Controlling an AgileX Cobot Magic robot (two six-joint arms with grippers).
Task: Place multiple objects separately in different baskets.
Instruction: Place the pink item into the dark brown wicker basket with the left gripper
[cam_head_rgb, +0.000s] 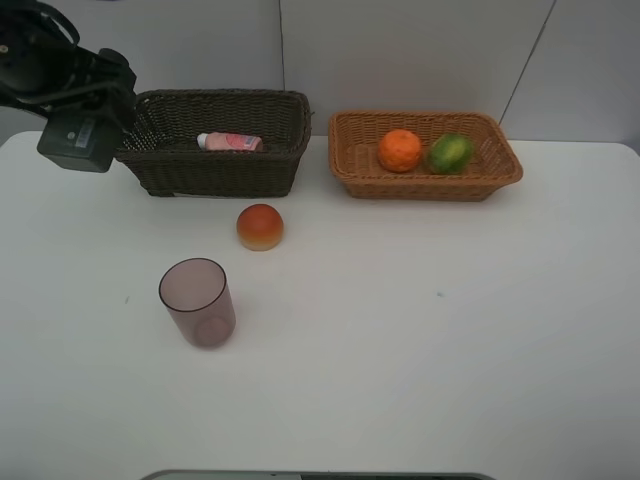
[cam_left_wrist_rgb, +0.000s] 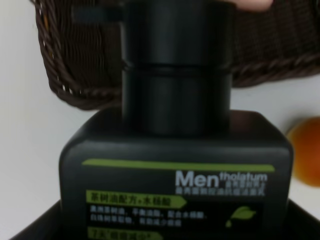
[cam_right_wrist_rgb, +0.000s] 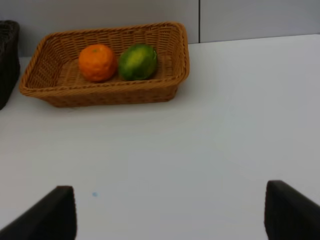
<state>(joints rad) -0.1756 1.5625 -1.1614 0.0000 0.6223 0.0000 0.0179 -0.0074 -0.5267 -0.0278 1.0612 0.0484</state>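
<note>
Tangerine (cam_head_rgb: 400, 150), green fruit (cam_head_rgb: 451, 153) in tan basket (cam_head_rgb: 425, 186)

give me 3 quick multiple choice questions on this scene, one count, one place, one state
1. How many fruits lie in the tan basket?
A one
B two
C three

2. Where is the pink bottle?
A in the tan basket
B outside both baskets
C in the dark basket

3. The right end effector is
A open and empty
B shut on a fruit
C shut on a bottle

Answers:
1 B, only the tangerine and the green fruit sit in it, side by side.
2 C, it lies on its side on that basket's floor.
3 A, its jaws stand wide apart with nothing between them.
</note>
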